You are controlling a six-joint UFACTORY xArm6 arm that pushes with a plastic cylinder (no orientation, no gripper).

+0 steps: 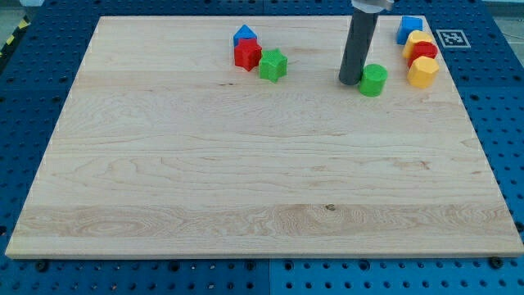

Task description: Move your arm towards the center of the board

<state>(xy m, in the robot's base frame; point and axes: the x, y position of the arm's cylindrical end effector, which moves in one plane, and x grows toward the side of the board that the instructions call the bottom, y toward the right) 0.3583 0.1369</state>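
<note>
My rod comes down from the view's top, and my tip (350, 81) rests on the wooden board (246, 180) in its upper right part. A green cylinder (373, 79) stands right beside the tip, on its right, touching or nearly touching. Further right is a cluster: a blue block (409, 29), a yellow block (418, 42), a red block (424, 53) and a yellow hexagonal block (422, 72). Left of the tip, near the top middle, sit a blue block (244, 35), a red block (247, 54) and a green star-shaped block (273, 65).
The board lies on a blue perforated table (499, 106). A black and white marker tag (449, 38) sits off the board's upper right corner.
</note>
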